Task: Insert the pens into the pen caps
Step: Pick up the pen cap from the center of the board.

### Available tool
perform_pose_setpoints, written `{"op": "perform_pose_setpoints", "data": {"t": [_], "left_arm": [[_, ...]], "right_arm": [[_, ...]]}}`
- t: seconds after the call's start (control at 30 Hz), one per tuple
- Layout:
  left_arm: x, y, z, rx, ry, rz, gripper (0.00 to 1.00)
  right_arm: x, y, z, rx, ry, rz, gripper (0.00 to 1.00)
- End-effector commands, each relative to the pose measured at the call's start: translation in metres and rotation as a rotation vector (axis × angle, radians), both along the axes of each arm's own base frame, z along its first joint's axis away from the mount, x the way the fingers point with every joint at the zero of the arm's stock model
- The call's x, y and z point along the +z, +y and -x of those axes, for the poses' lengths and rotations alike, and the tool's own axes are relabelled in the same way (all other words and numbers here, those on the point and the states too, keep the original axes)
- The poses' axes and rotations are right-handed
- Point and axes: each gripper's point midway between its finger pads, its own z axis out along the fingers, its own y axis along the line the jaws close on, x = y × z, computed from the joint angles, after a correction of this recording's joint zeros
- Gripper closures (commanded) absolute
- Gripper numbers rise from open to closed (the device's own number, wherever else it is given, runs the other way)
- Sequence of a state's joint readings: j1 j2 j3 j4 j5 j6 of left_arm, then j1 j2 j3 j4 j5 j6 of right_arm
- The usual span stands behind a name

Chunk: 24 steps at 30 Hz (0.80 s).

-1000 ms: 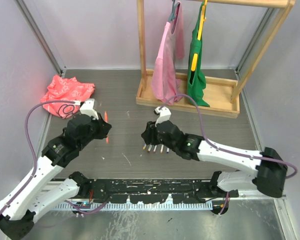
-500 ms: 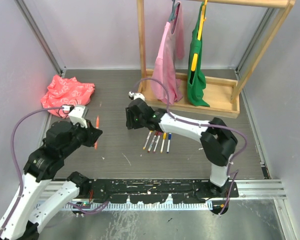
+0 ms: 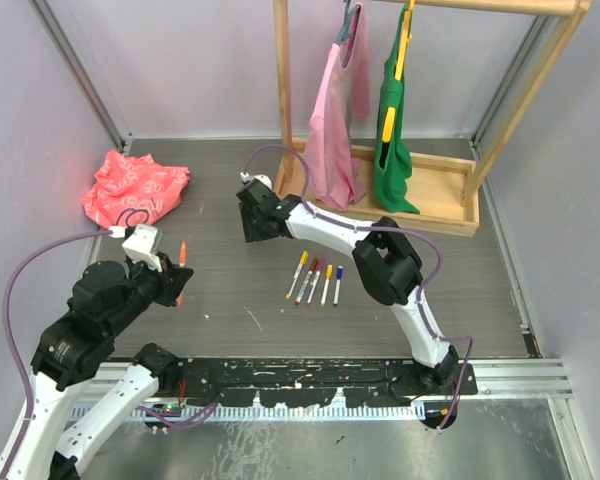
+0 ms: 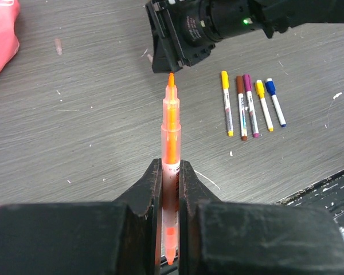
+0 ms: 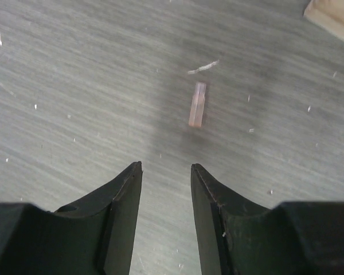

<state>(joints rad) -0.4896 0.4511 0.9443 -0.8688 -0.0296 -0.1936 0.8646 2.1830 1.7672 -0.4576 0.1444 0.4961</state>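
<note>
My left gripper [image 4: 170, 164] is shut on an uncapped orange pen [image 4: 171, 123], its tip pointing away from the wrist. In the top view that gripper [image 3: 172, 281] holds the pen [image 3: 181, 264] above the table's near left. My right gripper [image 5: 166, 167] is open and empty, pointing down at the table. A small orange pen cap [image 5: 197, 104] lies flat just beyond its fingertips. In the top view the right gripper [image 3: 248, 224] is stretched to the middle left. Several capped pens [image 3: 315, 281] lie in a row mid-table; they also show in the left wrist view [image 4: 252, 106].
A crumpled red-pink cloth [image 3: 135, 186] lies at the back left. A wooden clothes rack [image 3: 380, 195] with a pink garment [image 3: 332, 130] and a green garment [image 3: 393, 130] stands at the back right. Grey walls enclose the table.
The right arm swung from the pen row toward the back left, over the orange cap. The left arm drew back toward the near left with the orange pen.
</note>
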Motion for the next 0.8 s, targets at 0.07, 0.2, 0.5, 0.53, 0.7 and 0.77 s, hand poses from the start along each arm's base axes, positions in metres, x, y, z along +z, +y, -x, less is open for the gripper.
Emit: {"op": "perform_pose_setpoints", "data": {"t": [0.07, 0.2, 0.5, 0.53, 0.7, 0.77], "left_arm": [[0.003, 0.001, -0.002, 0.006, -0.027, 0.009, 1.0], [0.0, 0.003, -0.001, 0.017, -0.029, 0.012, 1.0], [-0.002, 0.002, -0.002, 0.015, -0.026, 0.016, 1.0], [-0.003, 0.002, -0.002, 0.015, -0.026, 0.015, 1.0], [-0.003, 0.002, -0.002, 0.018, -0.031, 0.017, 1.0], [-0.003, 0.003, -0.002, 0.02, -0.032, 0.015, 1.0]], "right_arm": [[0.015, 0.008, -0.028, -0.014, -0.05, 0.031, 0.55], [0.006, 0.003, -0.039, -0.049, -0.061, 0.086, 0.56], [-0.007, 0.005, -0.046, -0.031, -0.056, 0.114, 0.59], [-0.007, 0.007, -0.047, -0.025, -0.054, 0.113, 0.6], [-0.015, 0.009, -0.049, -0.013, -0.041, 0.127, 0.62], [-0.016, 0.008, -0.049, -0.015, -0.036, 0.133, 0.63]]}}
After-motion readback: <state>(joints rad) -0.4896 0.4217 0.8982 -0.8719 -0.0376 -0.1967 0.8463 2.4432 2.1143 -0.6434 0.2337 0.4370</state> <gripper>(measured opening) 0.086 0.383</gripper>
